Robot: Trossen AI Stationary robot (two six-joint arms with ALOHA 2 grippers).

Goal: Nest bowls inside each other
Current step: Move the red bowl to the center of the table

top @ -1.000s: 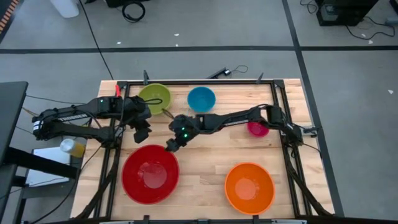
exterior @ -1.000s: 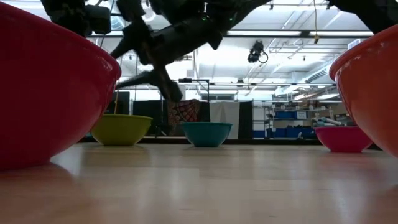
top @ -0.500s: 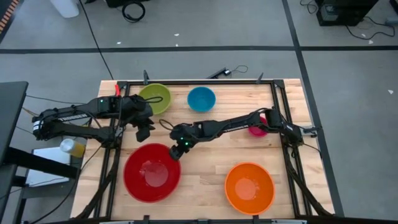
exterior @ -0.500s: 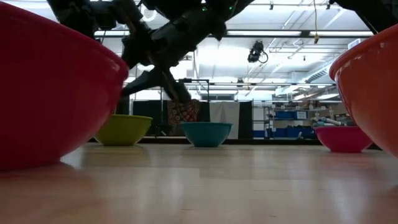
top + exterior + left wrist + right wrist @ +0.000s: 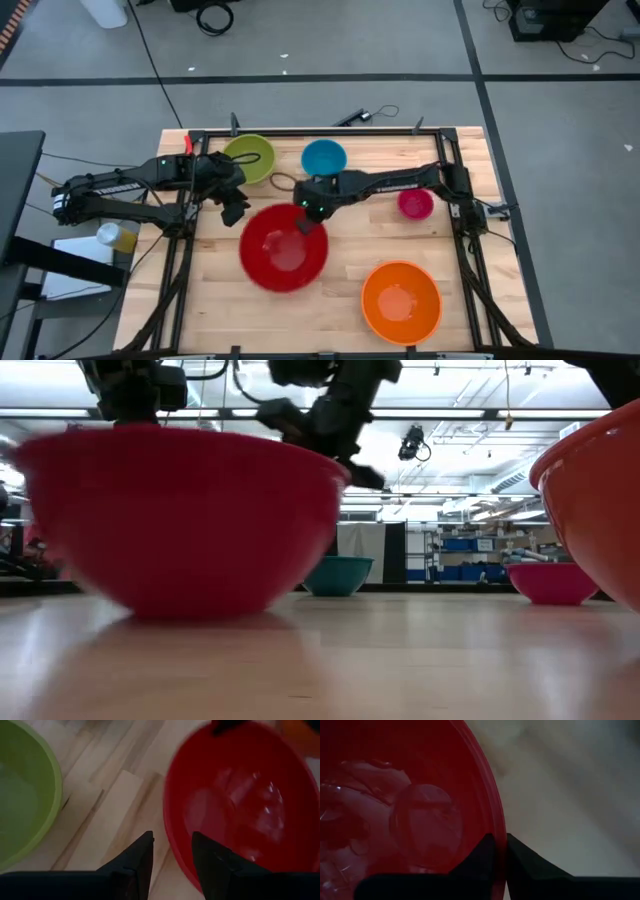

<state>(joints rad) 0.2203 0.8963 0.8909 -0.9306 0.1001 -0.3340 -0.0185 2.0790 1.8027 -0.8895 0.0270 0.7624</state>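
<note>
The red bowl (image 5: 284, 248) stands in the middle of the table, and also shows in the low view (image 5: 185, 520) and the left wrist view (image 5: 240, 805). My right gripper (image 5: 308, 222) is shut on its rim. My left gripper (image 5: 232, 210) hangs open just left of the red bowl, beside the yellow-green bowl (image 5: 249, 157), with nothing between its fingers (image 5: 172, 855). The blue bowl (image 5: 324, 158) sits on the table at the far edge, the magenta bowl (image 5: 415, 204) at the right, and the orange bowl (image 5: 400, 300) at the near right. My right gripper pinches the red bowl's rim (image 5: 501, 827) on its far right side, one finger (image 5: 487, 855) inside the bowl and one (image 5: 522, 862) outside. The fingers come from above, slanting down. The bowl stays upright; whether its base is clear of the table I cannot tell.
A black frame (image 5: 450, 170) runs along the table's edges. A dark cable loop (image 5: 283, 182) lies between the yellow-green and blue bowls. Bare wood (image 5: 340, 300) lies between the red and orange bowls.
My right gripper has tipped downward, shut on the red bowl's rim and gone toward the table's right and far edges. The red bowl has moved with it from the near left to the middle of the table, staying upright.
</note>
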